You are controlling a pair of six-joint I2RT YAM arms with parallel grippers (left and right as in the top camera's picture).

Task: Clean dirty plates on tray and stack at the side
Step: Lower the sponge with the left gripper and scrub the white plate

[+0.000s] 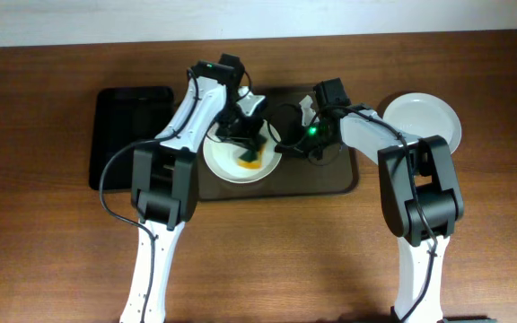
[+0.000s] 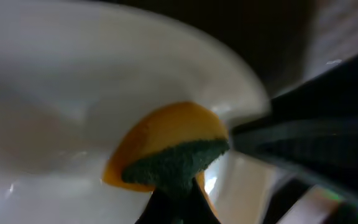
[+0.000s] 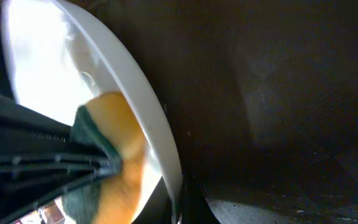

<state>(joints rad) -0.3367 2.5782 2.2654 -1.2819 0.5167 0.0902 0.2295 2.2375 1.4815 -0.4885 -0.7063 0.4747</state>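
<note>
The left fingers (image 2: 176, 211) are squeezing a sponge (image 2: 166, 146) against a white plate (image 1: 227, 161) lying on the brown tray (image 1: 330, 175). The right fingers (image 3: 197, 208) are clamping its rim. A second plate (image 1: 423, 121) is sitting on the worktop (image 1: 61, 251) beside the tray.

Your left: smaller tray (image 1: 126, 135) | centre: tray (image 1: 330, 179) bearing plate (image 1: 225, 163), sponge (image 1: 251, 161) on plate | your right: second plate (image 1: 423, 121), on table (image 1: 52, 260) beside tray.

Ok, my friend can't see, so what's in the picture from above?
Over a brown tray, the left gripper presses a yellow-green sponge onto a white plate while the right gripper holds its rim. A second plate sits right of the tray, a black tray left.
</note>
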